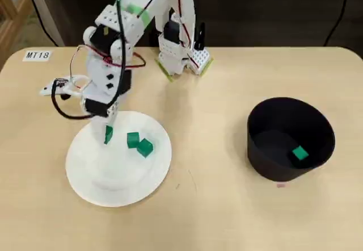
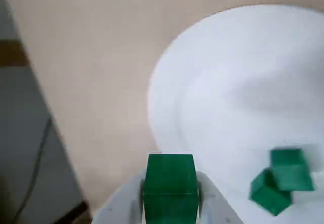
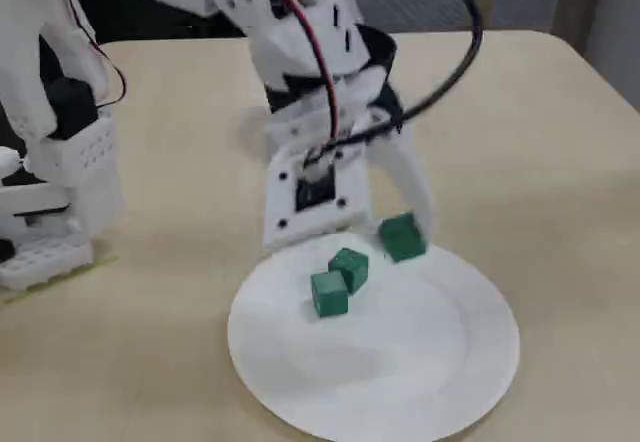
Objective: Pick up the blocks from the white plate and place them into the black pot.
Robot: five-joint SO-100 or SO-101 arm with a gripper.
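Observation:
My gripper (image 2: 171, 193) (image 1: 108, 133) (image 3: 402, 237) is shut on a green block (image 2: 170, 186) (image 3: 401, 236) (image 1: 108, 134) and holds it just above the far edge of the white plate (image 1: 116, 180) (image 2: 238, 82) (image 3: 400, 362). Two more green blocks (image 1: 139, 143) (image 3: 338, 280) (image 2: 281, 181) lie touching each other on the plate beside the gripper. In the overhead view the black pot (image 1: 290, 120) stands far to the right, with one green block (image 1: 299, 153) on its bottom.
The arm's white base (image 1: 181, 58) (image 3: 55, 202) is clamped at the table's back edge. A label reading MT18 (image 1: 38, 55) sits at the back left corner. Bare tabletop (image 1: 210, 149) lies between plate and pot.

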